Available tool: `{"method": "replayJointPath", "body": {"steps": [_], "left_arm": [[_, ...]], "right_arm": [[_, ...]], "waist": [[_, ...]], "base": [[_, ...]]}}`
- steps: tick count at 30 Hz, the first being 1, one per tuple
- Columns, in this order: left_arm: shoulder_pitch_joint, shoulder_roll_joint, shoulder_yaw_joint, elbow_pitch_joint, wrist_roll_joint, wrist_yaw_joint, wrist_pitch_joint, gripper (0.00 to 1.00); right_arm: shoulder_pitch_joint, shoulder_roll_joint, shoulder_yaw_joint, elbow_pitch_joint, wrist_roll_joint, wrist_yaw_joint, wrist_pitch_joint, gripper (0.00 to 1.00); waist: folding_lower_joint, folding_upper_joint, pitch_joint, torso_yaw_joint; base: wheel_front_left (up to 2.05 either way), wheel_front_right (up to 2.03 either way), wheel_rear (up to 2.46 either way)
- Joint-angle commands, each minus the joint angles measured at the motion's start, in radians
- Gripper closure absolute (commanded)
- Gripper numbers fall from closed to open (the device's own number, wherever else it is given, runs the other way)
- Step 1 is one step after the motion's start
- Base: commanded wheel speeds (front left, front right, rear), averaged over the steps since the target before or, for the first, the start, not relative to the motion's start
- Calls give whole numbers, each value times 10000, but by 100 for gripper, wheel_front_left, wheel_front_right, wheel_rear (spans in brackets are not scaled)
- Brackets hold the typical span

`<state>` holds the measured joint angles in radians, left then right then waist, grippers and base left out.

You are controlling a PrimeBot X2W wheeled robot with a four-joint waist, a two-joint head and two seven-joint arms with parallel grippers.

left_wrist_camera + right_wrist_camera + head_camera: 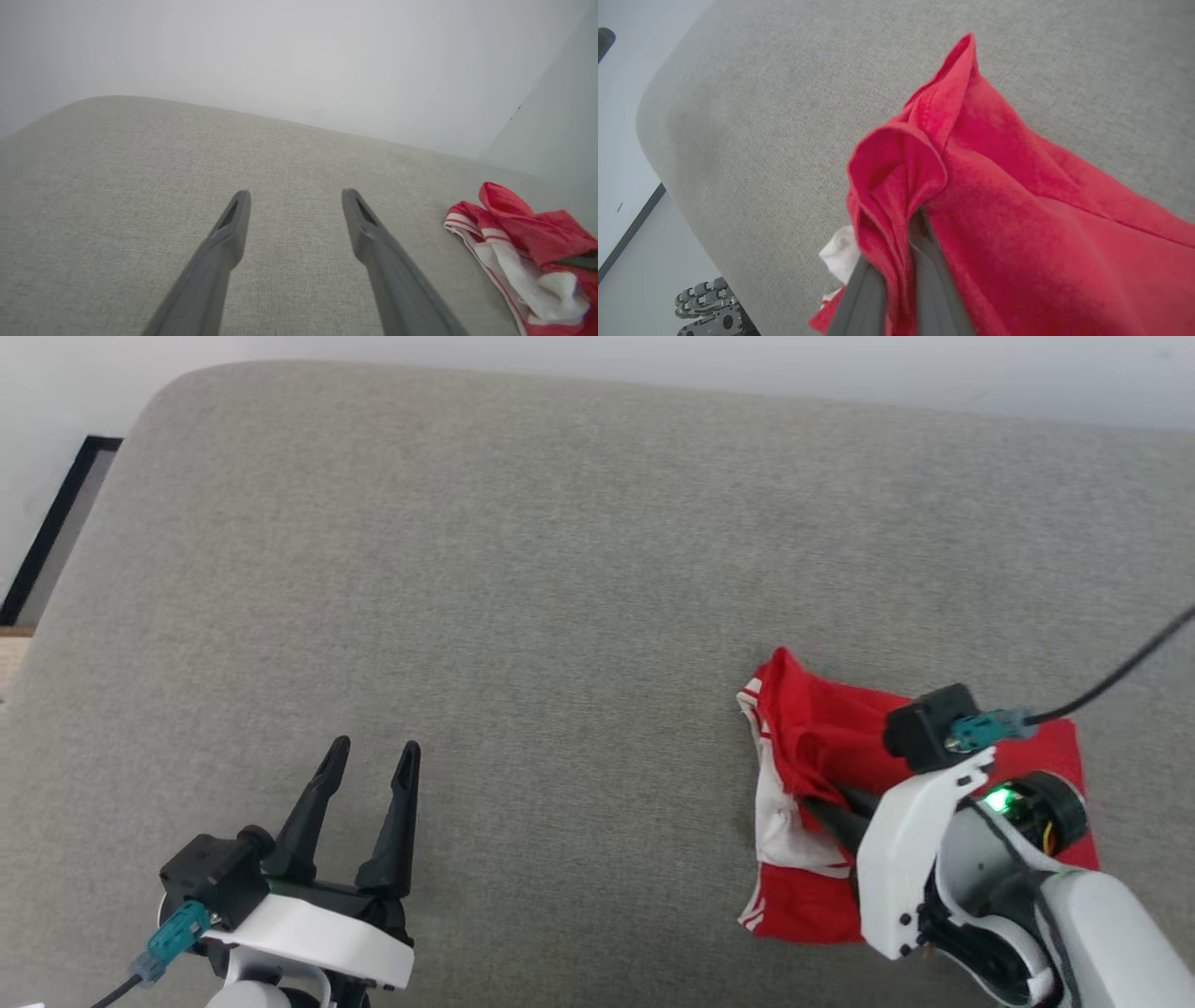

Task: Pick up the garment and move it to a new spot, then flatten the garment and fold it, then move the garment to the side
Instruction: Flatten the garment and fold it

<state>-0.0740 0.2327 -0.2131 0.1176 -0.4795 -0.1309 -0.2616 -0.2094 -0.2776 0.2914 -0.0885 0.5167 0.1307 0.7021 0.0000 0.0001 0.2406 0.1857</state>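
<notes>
Fingers of the right gripper (823,808) were pressed together on a fold of the garment (826,728), pinching red cloth between them. The garment lay bunched on the right part of the grey cushion (560,569). Well apart at the lower left, the left gripper (375,747) stood spread wide, holding nothing.

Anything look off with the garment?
The garment is bunched, not flat: a red fold peaks up at its far corner and white sleeve cloth is crumpled along its left edge, near where the right gripper pinches it.
</notes>
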Motion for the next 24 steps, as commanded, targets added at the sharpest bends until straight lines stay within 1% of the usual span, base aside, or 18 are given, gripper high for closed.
{"method": "replayJointPath", "body": {"steps": [1,4,7,8,9,10,11,14,17,20,24], "left_arm": [[-122,30,-15,4,-32,9,-44,0],[-184,24,-134,34,-106,9,-44,0],[-199,38,-214,56,-160,9,-44,0],[-179,46,-200,71,-184,9,-43,0],[-151,53,-172,85,-218,9,-44,0],[-106,60,-144,96,-242,9,-43,0],[-33,61,-115,107,-239,9,-43,0],[124,82,-96,139,-255,9,-43,0],[207,100,-3,117,-230,9,-43,0],[305,130,19,109,-295,9,-44,0],[314,201,-81,120,-365,9,-44,0]], "right_arm": [[-85,41,66,120,23,0,-101,100],[-161,-70,189,639,-68,0,-299,100],[-139,-147,65,1156,-142,0,-582,100],[-134,-191,77,1255,-153,0,-671,93],[-132,-193,93,1335,-120,0,-769,67],[-116,-151,65,1377,-40,0,-853,32],[-102,-122,51,1388,40,0,-926,0],[-137,-101,-74,1178,278,0,-1114,0],[-229,-226,-384,819,439,0,-1337,0],[-214,-573,-696,525,635,-1,-1588,0],[-174,-1093,-1208,683,934,-1,-2283,0]], "waist": [[0,-1,27,108],[0,-1,29,279],[0,-1,-3,401],[0,-1,-14,418],[0,-1,-31,418],[0,-1,-58,406],[0,-1,-93,380],[0,-1,-194,232],[0,-1,-302,21],[0,-1,-411,-207],[0,-1,-525,-462]], "base": [[0,0,0],[0,0,0],[0,0,0],[0,0,0],[0,0,0],[0,0,0],[0,0,0],[0,0,0],[0,0,0],[0,0,0],[0,0,0]]}}
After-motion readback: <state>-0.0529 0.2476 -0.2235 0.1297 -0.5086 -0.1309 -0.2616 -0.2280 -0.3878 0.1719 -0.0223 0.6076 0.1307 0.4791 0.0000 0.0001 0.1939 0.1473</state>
